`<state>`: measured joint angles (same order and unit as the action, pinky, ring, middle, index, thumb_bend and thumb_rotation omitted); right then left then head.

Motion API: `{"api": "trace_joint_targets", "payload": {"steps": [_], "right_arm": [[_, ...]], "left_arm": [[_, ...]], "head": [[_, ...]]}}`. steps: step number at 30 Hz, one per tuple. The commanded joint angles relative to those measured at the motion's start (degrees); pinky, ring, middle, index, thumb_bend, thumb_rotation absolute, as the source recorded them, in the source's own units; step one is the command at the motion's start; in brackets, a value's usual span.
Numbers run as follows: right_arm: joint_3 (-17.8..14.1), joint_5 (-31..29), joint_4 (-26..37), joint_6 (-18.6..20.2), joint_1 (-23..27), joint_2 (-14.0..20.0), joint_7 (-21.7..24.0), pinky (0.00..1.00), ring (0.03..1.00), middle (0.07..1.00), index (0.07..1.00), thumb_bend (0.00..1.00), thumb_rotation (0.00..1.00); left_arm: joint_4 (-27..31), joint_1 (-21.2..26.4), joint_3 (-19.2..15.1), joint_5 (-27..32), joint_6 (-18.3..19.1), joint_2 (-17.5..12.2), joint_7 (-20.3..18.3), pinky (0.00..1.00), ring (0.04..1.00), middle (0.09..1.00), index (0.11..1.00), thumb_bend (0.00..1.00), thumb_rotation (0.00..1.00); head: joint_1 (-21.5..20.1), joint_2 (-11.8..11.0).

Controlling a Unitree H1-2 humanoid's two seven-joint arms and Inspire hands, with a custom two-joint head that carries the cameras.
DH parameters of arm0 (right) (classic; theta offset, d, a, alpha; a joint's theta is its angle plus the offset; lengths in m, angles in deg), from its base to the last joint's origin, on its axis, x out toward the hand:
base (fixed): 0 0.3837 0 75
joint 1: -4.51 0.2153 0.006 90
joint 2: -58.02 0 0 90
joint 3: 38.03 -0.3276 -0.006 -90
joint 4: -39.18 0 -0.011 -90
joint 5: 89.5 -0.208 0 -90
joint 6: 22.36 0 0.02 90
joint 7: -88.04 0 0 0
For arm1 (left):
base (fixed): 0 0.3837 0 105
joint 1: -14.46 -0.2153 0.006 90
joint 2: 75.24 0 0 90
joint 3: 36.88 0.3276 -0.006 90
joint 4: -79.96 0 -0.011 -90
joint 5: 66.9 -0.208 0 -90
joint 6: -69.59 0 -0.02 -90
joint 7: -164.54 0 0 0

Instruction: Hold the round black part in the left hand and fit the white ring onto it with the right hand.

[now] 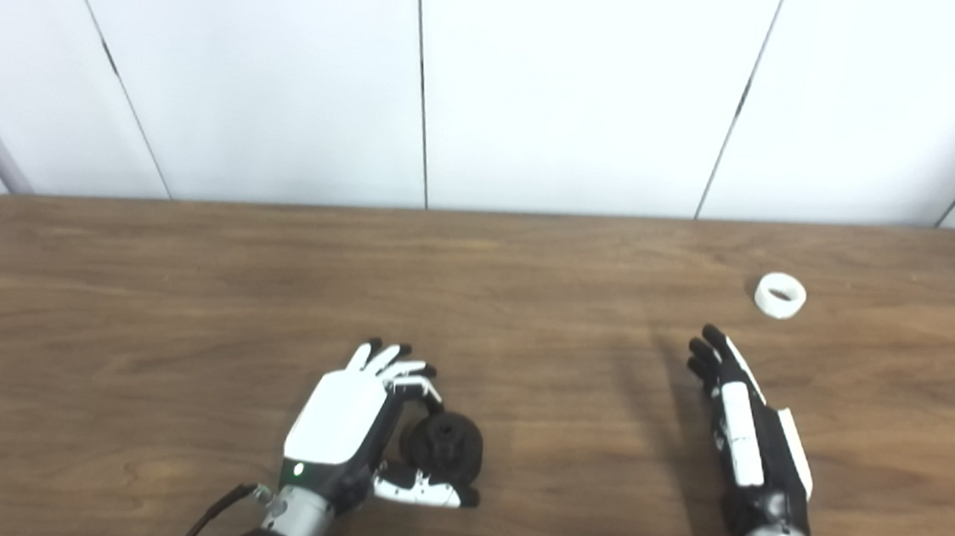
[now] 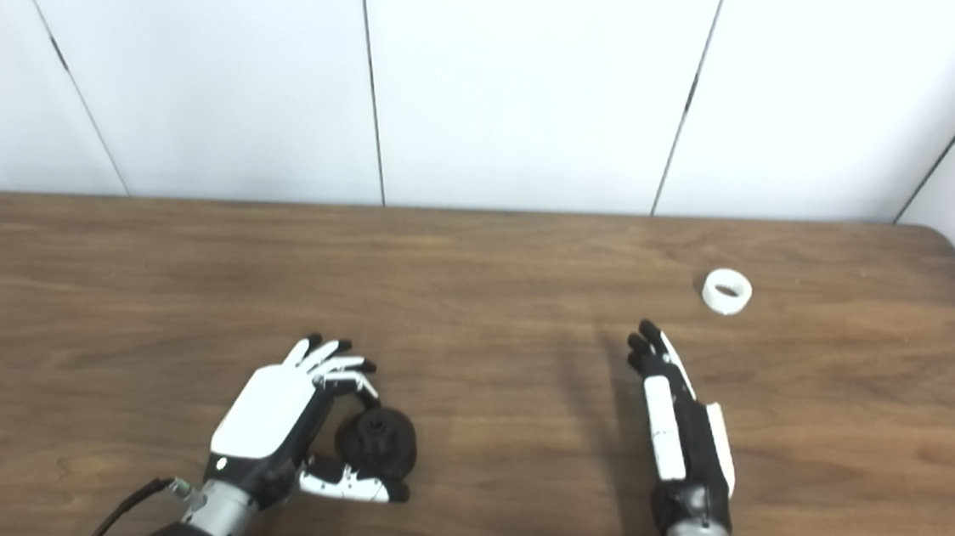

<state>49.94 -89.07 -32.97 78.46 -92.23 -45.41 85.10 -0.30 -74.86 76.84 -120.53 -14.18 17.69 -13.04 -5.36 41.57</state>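
Black and round, the part (image 1: 441,446) lies on the wooden table (image 1: 185,296) in the left eye view, inside the curl of the left hand (image 1: 363,425), whose fingers and thumb reach around it but do not seem to clamp it yet; for a good hold they should probably close evenly on its rim. In the right eye view, the right hand (image 2: 674,420) is flat, stretched out and empty, pointing past the left of the white ring (image 2: 727,291) that rests apart from it, further back on the table, so it should likely approach from above and pinch the ring's outer wall.
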Motion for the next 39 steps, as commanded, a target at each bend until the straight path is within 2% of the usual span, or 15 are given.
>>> {"api": "trace_joint_targets", "payload": {"steps": [1, 5, 9, 14, 16, 18, 21, 24, 28, 34, 39], "right_arm": [[-0.4, -0.4, 2.8, -1.1, 1.1, 0.3, 0.3, 1.0, 0.928, 0.906, 0.915, 0.54, 0.91], [-1.0, -0.7, 3.3, -0.5, 1.4, 0.7, 0.7, 1.0, 0.932, 0.903, 0.911, 0.51, 0.85], [-1.7, -1.1, 3.8, -0.3, 2.3, 1.2, 0.9, 1.0, 0.934, 0.903, 0.904, 0.49, 0.75], [-2.7, -0.1, 4.1, 0.2, 3.8, 2.3, 0.0, 0.95, 0.914, 0.908, 0.884, 0.54, 0.59], [-3.1, 2.7, 4.3, 1.2, 4.9, 2.9, -1.2, 0.87, 0.876, 0.874, 0.85, 0.59, 0.54], [-3.1, 6.6, 4.3, 2.7, 6.1, 4.4, -1.7, 0.8, 0.848, 0.85, 0.834, 0.62, 0.53], [-3.4, 10.2, 4.1, 4.0, 7.7, 6.7, -1.7, 0.8, 0.864, 0.867, 0.84, 0.68, 0.51], [-3.6, 13.8, 2.7, 3.7, 9.6, 10.1, -1.5, 0.81, 0.858, 0.867, 0.839, 0.69, 0.44], [-3.2, 20.4, -0.2, 3.6, 12.4, 15.0, -2.0, 0.87, 0.874, 0.856, 0.811, 0.77, 0.39], [-3.2, 26.1, -2.8, 7.4, 17.4, 19.5, -1.0, 0.87, 0.892, 0.864, 0.795, 0.8, 0.23], [-2.1, 30.5, -4.8, 11.1, 21.6, 22.6, 0.9, 0.89, 0.924, 0.886, 0.786, 0.84, 0.23]], "left_arm": [[-0.6, -0.4, 0.2, -1.5, 0.0, -0.1, 0.1, 1.0, 0.919, 0.803, 0.484, 0.52, 0.06], [-1.0, -0.7, 0.1, -2.4, -0.3, 0.0, 0.5, 1.0, 0.917, 0.801, 0.484, 0.52, 0.06], [-1.2, -0.8, 0.1, -2.6, -0.2, 0.0, 0.7, 1.0, 0.915, 0.8, 0.484, 0.52, 0.06], [-1.7, -0.9, 0.2, -3.2, -0.5, -0.2, 1.4, 1.0, 0.915, 0.8, 0.484, 0.52, 0.06], [-1.7, -1.0, 0.1, -3.2, -0.5, -0.2, 1.3, 1.0, 0.915, 0.799, 0.484, 0.52, 0.06], [-1.8, -1.1, 0.1, -3.2, -0.6, 0.0, 1.3, 1.0, 0.916, 0.798, 0.484, 0.52, 0.06], [-2.3, -1.2, 0.3, -3.7, -0.7, 0.0, 1.7, 1.0, 0.913, 0.797, 0.485, 0.52, 0.06], [-2.7, -1.4, 0.4, -3.8, -0.9, 0.1, 2.3, 1.0, 0.907, 0.794, 0.485, 0.52, 0.06], [-3.2, -1.4, 0.3, -3.8, -1.0, 0.0, 2.7, 1.0, 0.905, 0.795, 0.484, 0.52, 0.06], [-3.7, -1.5, -0.5, -3.3, -2.1, -1.0, 3.1, 1.0, 0.895, 0.789, 0.484, 0.52, 0.06], [-3.2, -1.7, -1.4, -2.2, -2.7, -1.7, 2.3, 1.0, 0.903, 0.793, 0.485, 0.52, 0.05]], "head": [[0.0, 0.2], [-0.1, 0.4], [-0.3, 0.6], [-0.3, 0.6], [-0.3, 0.6], [-2.0, 0.1], [-2.0, -0.4], [-2.2, -0.6], [-5.5, -1.1], [-10.7, -1.9], [-13.2, -2.4]]}}
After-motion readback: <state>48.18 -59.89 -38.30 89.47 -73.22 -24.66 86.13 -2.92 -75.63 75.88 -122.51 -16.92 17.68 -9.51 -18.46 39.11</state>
